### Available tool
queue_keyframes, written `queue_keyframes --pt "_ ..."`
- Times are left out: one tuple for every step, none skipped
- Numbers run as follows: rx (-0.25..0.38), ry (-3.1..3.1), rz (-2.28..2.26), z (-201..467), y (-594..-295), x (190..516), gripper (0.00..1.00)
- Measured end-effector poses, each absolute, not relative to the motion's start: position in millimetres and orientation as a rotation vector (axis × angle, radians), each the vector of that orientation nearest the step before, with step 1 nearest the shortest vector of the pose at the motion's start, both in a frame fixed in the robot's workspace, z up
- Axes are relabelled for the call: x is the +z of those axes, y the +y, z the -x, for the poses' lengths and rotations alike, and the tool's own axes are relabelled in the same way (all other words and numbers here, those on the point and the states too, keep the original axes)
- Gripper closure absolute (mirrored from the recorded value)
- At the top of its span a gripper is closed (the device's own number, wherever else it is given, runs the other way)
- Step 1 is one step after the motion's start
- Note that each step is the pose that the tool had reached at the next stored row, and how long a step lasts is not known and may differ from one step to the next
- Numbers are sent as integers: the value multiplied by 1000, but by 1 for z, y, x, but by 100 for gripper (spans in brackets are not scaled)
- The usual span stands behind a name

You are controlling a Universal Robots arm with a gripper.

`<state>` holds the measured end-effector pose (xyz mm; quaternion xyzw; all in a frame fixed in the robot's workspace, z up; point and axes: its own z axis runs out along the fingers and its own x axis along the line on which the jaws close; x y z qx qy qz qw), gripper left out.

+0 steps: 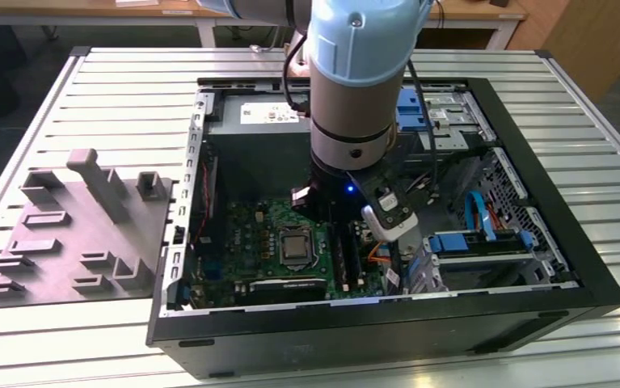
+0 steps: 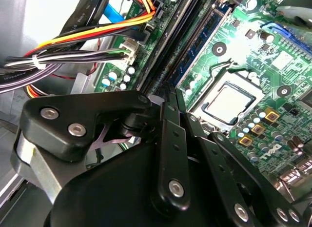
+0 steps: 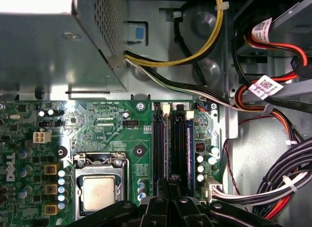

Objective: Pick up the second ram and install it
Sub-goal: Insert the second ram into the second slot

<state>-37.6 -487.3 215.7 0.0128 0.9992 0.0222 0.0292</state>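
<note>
My arm (image 1: 358,73) is a fat tube, pale blue up top and silver-grey below, ending in a black wrist with a tiny blue light. The gripper (image 2: 165,114) is mostly matte black linkage bars dotted with shiny silver screws.

Even overhead room light; glare on motherboard (image 2: 229,46) in second wrist view; case interior (image 1: 255,162) shadowed.

Looks like a robotics lab / workshop. Slatted aluminium bench (image 1: 105,89) w/ an opened PC case (image 1: 385,323) on it; grey moulded fixture tray (image 1: 73,234) at 9 o'clock of the case. Wooden-topped work tables (image 1: 223,12) at 12 o'clock, wood cabinet (image 1: 584,36) at 1 o'clock, dark floor beyond.
</note>
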Motion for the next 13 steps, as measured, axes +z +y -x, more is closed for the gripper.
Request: queue_keyframes --pt "68 3082 -40 38 -487 216 89" --pt "68 3082 -40 38 -487 216 89" --pt "68 3082 -40 38 -487 216 89" --pt "68 3082 -40 38 -487 216 89" --pt "68 3082 -40 38 -487 215 89" --pt "68 3082 -40 38 -487 215 89" --pt "69 3082 -40 38 -487 215 89" --pt "70 3082 -40 38 -487 215 89" --pt "74 3082 -40 38 -487 214 89" --pt "76 3082 -40 38 -487 214 89" --pt "77 3082 -40 38 -487 214 89" --pt "77 3082 -40 38 -487 214 89" --pt "77 3082 -40 38 -487 214 89"
